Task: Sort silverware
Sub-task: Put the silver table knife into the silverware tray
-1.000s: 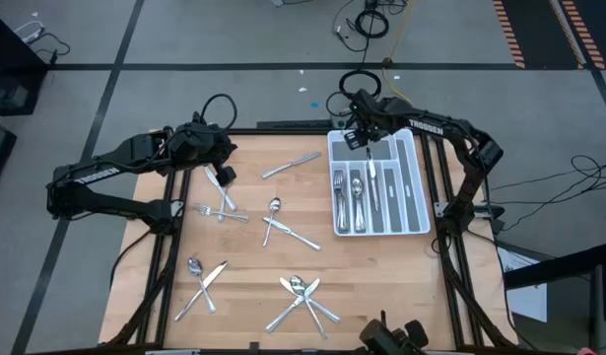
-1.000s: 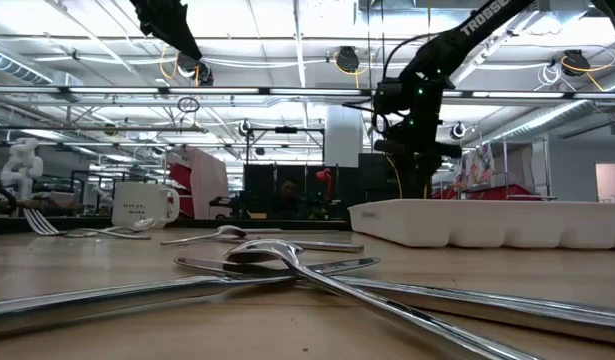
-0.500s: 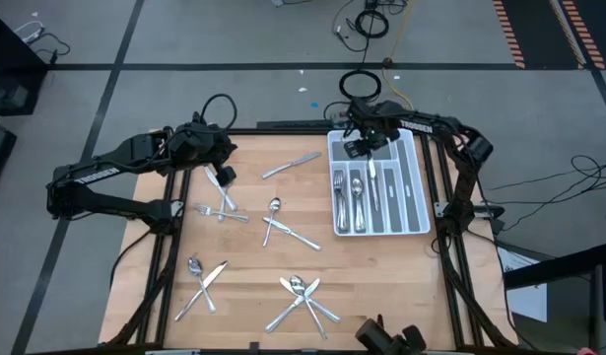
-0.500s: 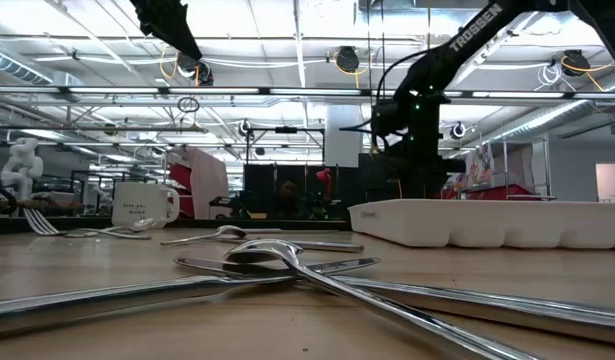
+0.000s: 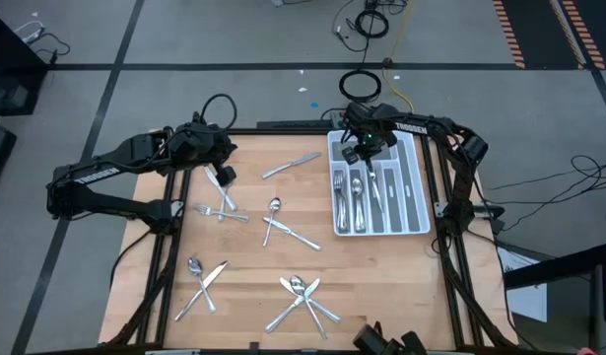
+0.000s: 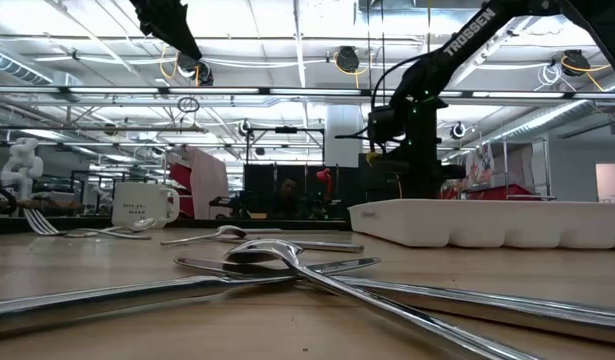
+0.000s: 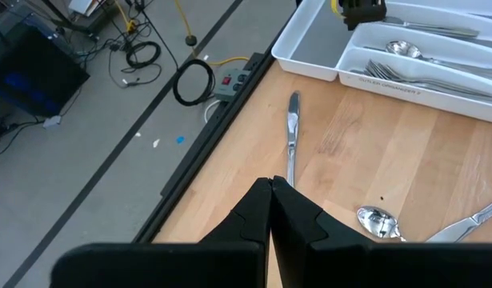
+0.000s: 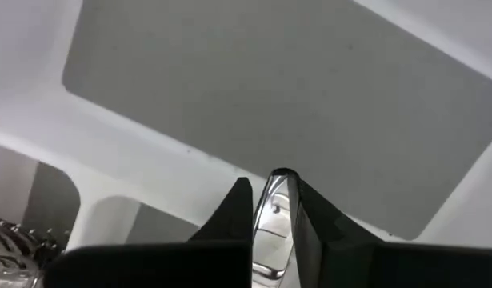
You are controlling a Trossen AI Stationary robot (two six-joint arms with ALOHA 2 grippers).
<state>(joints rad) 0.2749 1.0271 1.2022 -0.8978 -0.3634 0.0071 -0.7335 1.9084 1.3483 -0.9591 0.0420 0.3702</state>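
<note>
Silverware lies loose on the wooden table: a knife [image 5: 291, 165], forks and a spoon [image 5: 221, 192], a crossed pair [image 5: 280, 227], another pair [image 5: 202, 281] and a cluster [image 5: 304, 299]. The white divided tray [image 5: 418, 187] at the far right holds forks and spoons [image 5: 349, 200]. My right gripper [image 5: 365, 150] is low over the tray's far end, shut on a slim silver piece [image 5: 373, 184]. My left gripper [image 5: 224, 150] is shut and empty at the table's far left, above the wood [image 7: 270, 186]. My right gripper pinches one end of the slim silver piece [image 8: 276, 198] between its two fingers, coming from above and pointing down into the tray. The rest of the piece reaches toward the near side along a middle compartment [image 5: 374, 189]. I cannot tell whether it rests on the tray floor.
A white mug [image 6: 145, 204] stands at the far left in the low view. The tray's rim [image 6: 487, 222] rises above the table on the right. Bare wood [image 5: 381, 286] lies at the near right, between the cluster and the table's edge.
My right gripper has gone down toward the tray's far end, shifting slightly toward the near edge. Its fingers have just shut on the silver piece.
</note>
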